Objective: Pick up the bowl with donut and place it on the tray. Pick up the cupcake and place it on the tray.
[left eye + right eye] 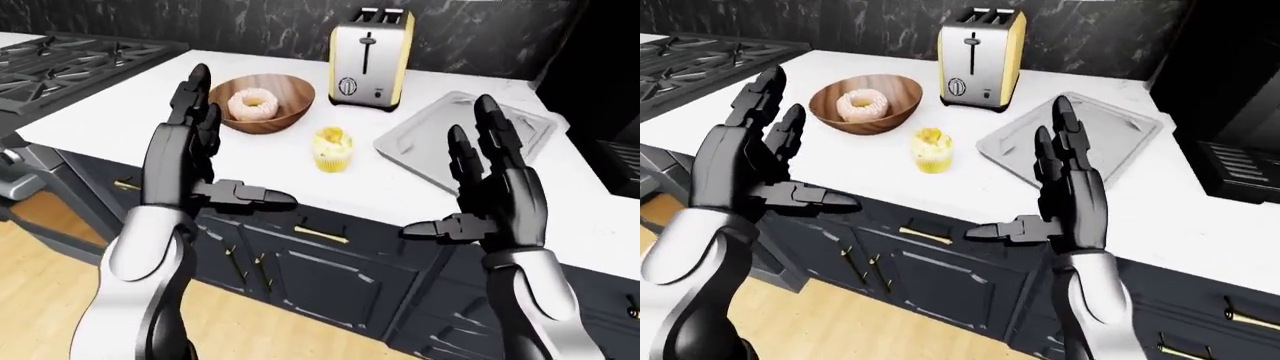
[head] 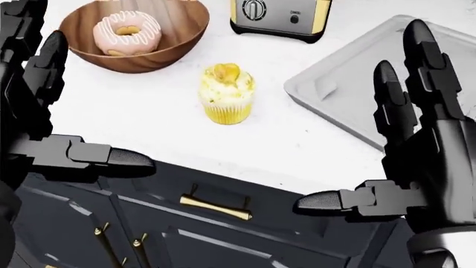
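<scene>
A wooden bowl (image 2: 182, 42) holding a pink-frosted donut (image 2: 126, 30) sits on the white counter at the upper left of the head view. To its right and lower stands a yellow cupcake (image 2: 227, 92). The grey tray (image 2: 350, 92) lies empty at the right. My left hand (image 1: 225, 150) is raised, open, below and left of the bowl, holding nothing. Over the counter's edge below the tray, my right hand (image 1: 455, 176) is held up, open and empty. Neither hand touches anything.
A silver and yellow toaster (image 1: 370, 56) stands above the cupcake, between bowl and tray. A gas stove (image 1: 70, 60) lies at the far left, a black appliance (image 1: 1240, 112) at the far right. Dark cabinets with brass handles (image 2: 216, 207) are under the counter, above a wooden floor (image 1: 60, 300).
</scene>
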You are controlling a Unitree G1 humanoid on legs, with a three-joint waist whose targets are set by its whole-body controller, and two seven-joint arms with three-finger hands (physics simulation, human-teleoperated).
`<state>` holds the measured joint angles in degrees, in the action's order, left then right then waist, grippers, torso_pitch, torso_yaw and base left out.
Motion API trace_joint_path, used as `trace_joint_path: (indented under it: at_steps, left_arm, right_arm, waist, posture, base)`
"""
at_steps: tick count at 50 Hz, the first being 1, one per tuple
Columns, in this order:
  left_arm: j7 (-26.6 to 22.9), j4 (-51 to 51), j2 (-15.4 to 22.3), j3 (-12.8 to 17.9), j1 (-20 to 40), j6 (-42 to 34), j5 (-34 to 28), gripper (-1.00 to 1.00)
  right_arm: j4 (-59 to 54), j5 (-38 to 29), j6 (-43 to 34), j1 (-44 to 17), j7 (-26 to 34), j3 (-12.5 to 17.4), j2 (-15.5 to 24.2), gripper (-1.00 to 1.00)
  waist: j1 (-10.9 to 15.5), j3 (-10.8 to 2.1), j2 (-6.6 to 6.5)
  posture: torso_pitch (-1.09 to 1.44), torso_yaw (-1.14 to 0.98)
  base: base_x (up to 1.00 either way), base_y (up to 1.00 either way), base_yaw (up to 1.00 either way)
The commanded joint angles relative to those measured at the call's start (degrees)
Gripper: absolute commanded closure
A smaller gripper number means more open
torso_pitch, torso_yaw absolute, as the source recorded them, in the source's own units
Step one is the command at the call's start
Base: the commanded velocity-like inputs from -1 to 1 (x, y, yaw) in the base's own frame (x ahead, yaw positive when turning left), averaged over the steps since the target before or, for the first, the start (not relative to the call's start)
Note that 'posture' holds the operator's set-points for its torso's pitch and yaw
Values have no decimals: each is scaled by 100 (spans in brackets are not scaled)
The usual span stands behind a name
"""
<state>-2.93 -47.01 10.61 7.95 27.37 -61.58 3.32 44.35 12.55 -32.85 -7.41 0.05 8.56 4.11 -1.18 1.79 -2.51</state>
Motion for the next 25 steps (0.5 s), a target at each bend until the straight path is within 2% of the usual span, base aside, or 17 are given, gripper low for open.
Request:
trace_joint_path:
  at_steps: [1,4,8,9,10,11,12,13,14,15,16,17,19,20,22,23,25]
  left_arm:
    - [1,-171,39,13,173,-41,-54,-100]
    - [-10,-150,86,2,324,-112,-113,-100]
    - [-23,-177,158,14,601,-321,-167,-100]
    - [-24,-202,164,22,645,-375,-172,-100]
    - [-25,-248,170,24,686,-446,-174,-100]
    - [-32,-287,179,34,731,-518,-170,-100]
    - [-42,-331,196,69,800,-610,-155,-100]
    - [-47,-341,209,90,839,-644,-144,-100]
    - [-48,-346,215,103,853,-656,-133,-100]
    - [-47,-361,218,107,862,-677,-121,-100]
    - [-53,-368,230,105,868,-686,-110,-100]
    - [-57,-361,237,116,891,-699,-100,-100]
    - [-54,-350,255,120,920,-704,-89,-100]
    - [-48,-331,264,127,940,-704,-85,-100]
    - [-47,-291,287,136,970,-686,-79,-100]
    - [-43,-254,305,151,1000,-674,-77,-100]
    - [-28,-241,368,149,1073,-695,-91,-100]
  right_arm:
    - [186,50,191,-45,8,53,41,-100]
    - [274,84,160,-17,3,88,62,-100]
    - [350,102,75,4,-36,175,90,-100]
    - [352,100,74,9,-42,181,92,-100]
    - [344,98,93,20,-37,180,90,-100]
    - [349,94,109,31,-31,176,90,-100]
    - [366,100,109,30,-28,180,92,-100]
    - [398,107,74,9,-36,186,101,-100]
    - [439,122,31,-11,-51,198,105,-100]
    - [466,131,3,-25,-62,200,108,-100]
    - [479,133,-17,-40,-73,196,111,-100]
    - [495,134,-45,-57,-87,193,114,-100]
    - [507,140,-55,-62,-95,188,112,-100]
    - [491,143,-41,-60,-106,198,104,-100]
    - [479,161,-1,-53,-112,217,99,-100]
    - [464,167,42,-41,-100,213,99,-100]
    - [441,169,122,-3,-70,204,99,-100]
  waist:
    - [-12,-88,26]
    - [4,-29,-34]
    - [43,45,164]
    - [77,-55,188]
    - [119,-10,293]
    - [138,111,357]
    - [161,120,450]
    - [192,40,607]
    - [191,77,508]
    - [139,55,468]
    - [177,84,532]
    - [144,78,533]
    - [143,46,479]
    - [146,105,447]
    - [101,42,468]
    - [79,53,441]
    - [37,26,276]
  posture:
    - [0,0]
    - [0,0]
    - [0,0]
    - [0,0]
    - [0,0]
    - [0,0]
    - [0,0]
    - [0,0]
    - [0,0]
    - [0,0]
    - [0,0]
    - [0,0]
    - [0,0]
    - [0,0]
    - [0,0]
    - [0,0]
    - [0,0]
  base:
    - [0,0,0]
    - [0,0,0]
    - [0,0,0]
    - [11,0,0]
    - [30,0,0]
    - [37,0,0]
    - [37,0,0]
    - [37,0,0]
    - [37,0,0]
    - [38,0,0]
    - [36,0,0]
    - [36,0,0]
    - [37,0,0]
    - [17,0,0]
    - [0,0,0]
    - [0,0,0]
    - [0,0,0]
